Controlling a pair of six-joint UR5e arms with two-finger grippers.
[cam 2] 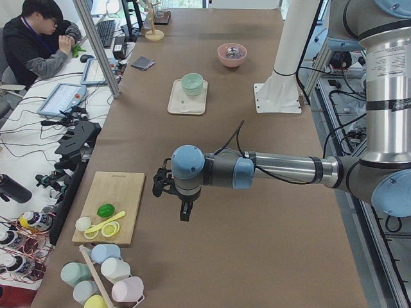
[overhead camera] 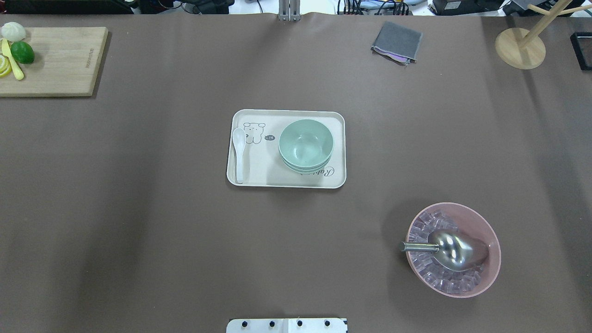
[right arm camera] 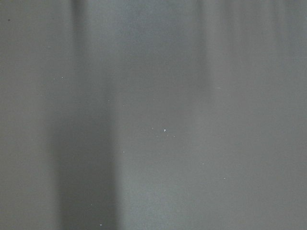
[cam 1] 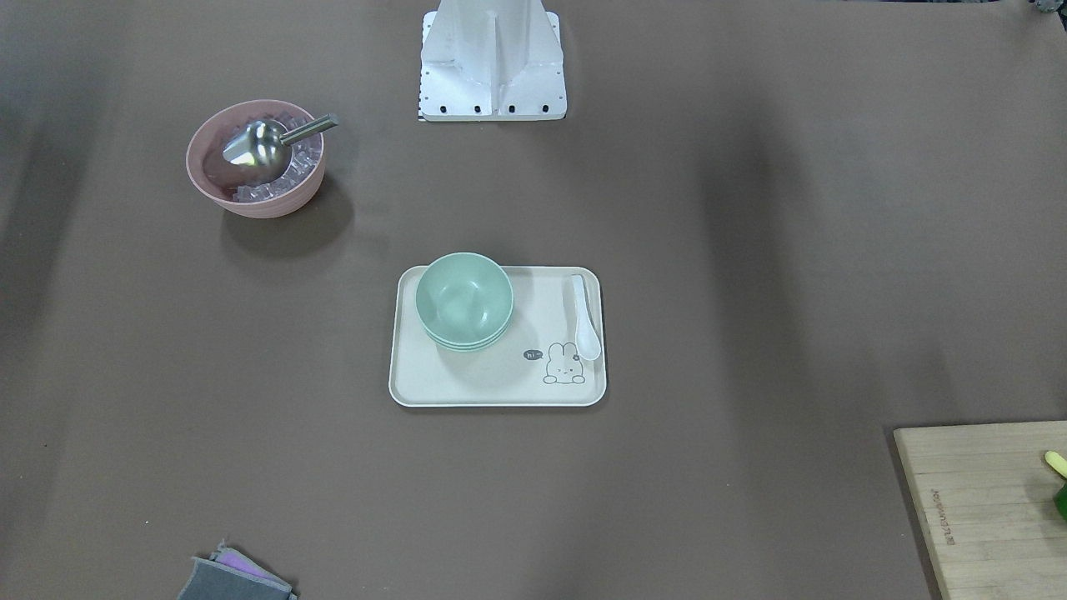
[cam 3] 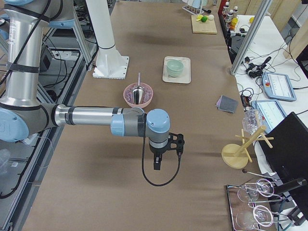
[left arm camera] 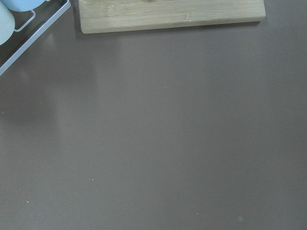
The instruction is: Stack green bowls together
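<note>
The green bowls (cam 1: 463, 302) sit nested in one stack on the tray (cam 1: 433, 385).
The stack stands mid tabletop (cam 1: 750, 333), on the tray's half away from the white spoon (cam 1: 586, 321). The left hand (cam 2: 184, 212) hangs over bare tabletop near the cutting board (cam 2: 119, 189). The right hand (cam 3: 158, 162) hangs at the opposite end. I cannot tell whether either hand is spread or pressed together.

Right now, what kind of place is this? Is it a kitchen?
Most likely a robot lab, not a kitchen. A big robot arm reaches over the brown table, a person sits beside it with a tablet, and the stacked green bowls on the tray look like practice props.
</note>
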